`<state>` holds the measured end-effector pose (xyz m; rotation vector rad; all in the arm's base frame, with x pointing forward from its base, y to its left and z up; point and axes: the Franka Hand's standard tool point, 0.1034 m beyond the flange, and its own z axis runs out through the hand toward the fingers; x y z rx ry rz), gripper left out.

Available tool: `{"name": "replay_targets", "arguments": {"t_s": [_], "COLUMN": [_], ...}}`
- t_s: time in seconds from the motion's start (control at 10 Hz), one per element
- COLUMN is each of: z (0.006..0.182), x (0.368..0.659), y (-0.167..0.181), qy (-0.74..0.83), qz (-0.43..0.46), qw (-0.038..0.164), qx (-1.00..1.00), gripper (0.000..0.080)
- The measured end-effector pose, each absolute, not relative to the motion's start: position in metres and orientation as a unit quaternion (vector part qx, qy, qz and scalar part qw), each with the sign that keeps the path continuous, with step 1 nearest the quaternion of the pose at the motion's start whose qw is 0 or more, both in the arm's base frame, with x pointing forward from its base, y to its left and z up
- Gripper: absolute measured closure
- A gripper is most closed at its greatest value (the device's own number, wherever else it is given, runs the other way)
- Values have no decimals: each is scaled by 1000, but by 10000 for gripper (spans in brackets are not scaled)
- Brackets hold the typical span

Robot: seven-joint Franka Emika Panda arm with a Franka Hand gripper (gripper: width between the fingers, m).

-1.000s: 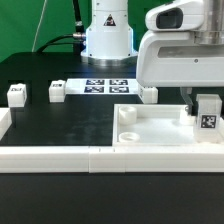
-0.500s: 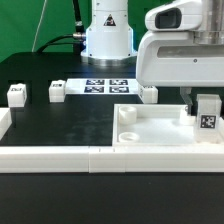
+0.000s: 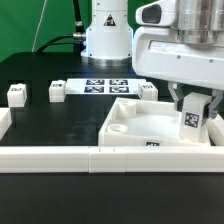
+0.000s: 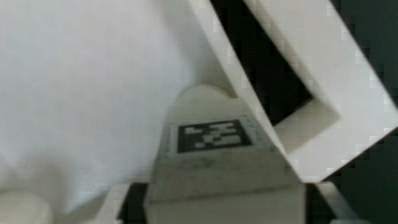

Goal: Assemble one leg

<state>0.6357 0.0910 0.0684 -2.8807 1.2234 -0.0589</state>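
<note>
My gripper (image 3: 191, 108) is shut on a leg (image 3: 190, 121), a small white block with a black-and-white tag. It holds the leg upright at the right part of the large white tray (image 3: 140, 128), which sits askew. In the wrist view the leg (image 4: 214, 140) fills the middle between dark fingers (image 4: 128, 205), with the gripper (image 4: 222, 205) near its top and the tray (image 4: 89, 80) behind. I cannot tell whether the leg touches the tray. Three more legs stand on the black table: one (image 3: 16, 94), one (image 3: 57, 90) and one (image 3: 148, 90).
The marker board (image 3: 108, 86) lies at the back in front of the arm's white base (image 3: 107, 35). A white rail (image 3: 90, 160) runs along the table's front and a short one (image 3: 5, 125) at the exterior view's left.
The gripper has turned and moved toward the exterior view's left with the leg. The tray has shifted and turned, its near corner now further to that left.
</note>
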Motion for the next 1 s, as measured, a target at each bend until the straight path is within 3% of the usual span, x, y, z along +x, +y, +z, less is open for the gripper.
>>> {"name": "replay_targets", "arguments": {"t_s": [0.4, 0.5, 0.6, 0.7, 1.0], "z": [68, 68, 68, 68, 68], "x": [635, 635, 635, 635, 635], "y": [82, 82, 82, 82, 82], "qy": [423, 423, 423, 423, 423], "qz": [-21, -21, -21, -21, -21], "qw": [-2, -2, -2, -2, -2], "qx": [-906, -906, -906, -906, -906], "gripper": [491, 266, 266, 174, 151]}}
